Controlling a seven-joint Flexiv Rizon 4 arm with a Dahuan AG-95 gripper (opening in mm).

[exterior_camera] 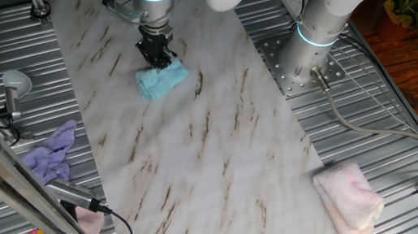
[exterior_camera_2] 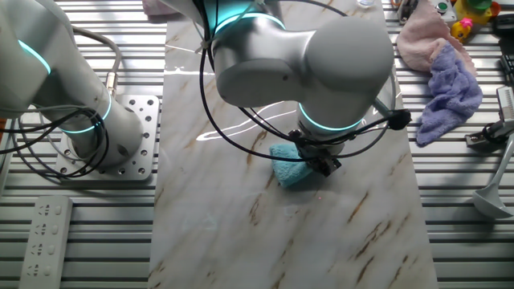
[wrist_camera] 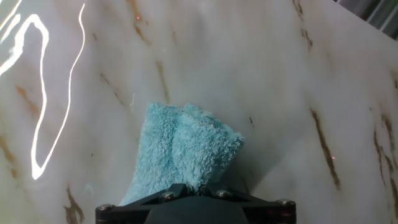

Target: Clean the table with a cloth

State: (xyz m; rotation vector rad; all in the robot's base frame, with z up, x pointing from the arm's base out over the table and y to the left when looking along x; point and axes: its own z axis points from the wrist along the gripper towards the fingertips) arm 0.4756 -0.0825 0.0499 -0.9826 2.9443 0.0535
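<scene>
Wiping step: gripper (exterior_camera: pixel 156 55) pinching the cloth (exterior_camera: pixel 160 80) against the table (exterior_camera: pixel 211 158); next, a pressed sweep across the table.

no text, label, brand, number or sign can be read in any of the three views. the only candidate is the pale panel (exterior_camera_2: pixel 46 233) lying on the ribbed metal left of the table (exterior_camera_2: pixel 241 241) in the other fixed view: it carries rows of small dark marks, but they are too small to tell whether they are writing. the table itself carries only brown streaks, and the arm's glowing rings carry no characters.
</scene>
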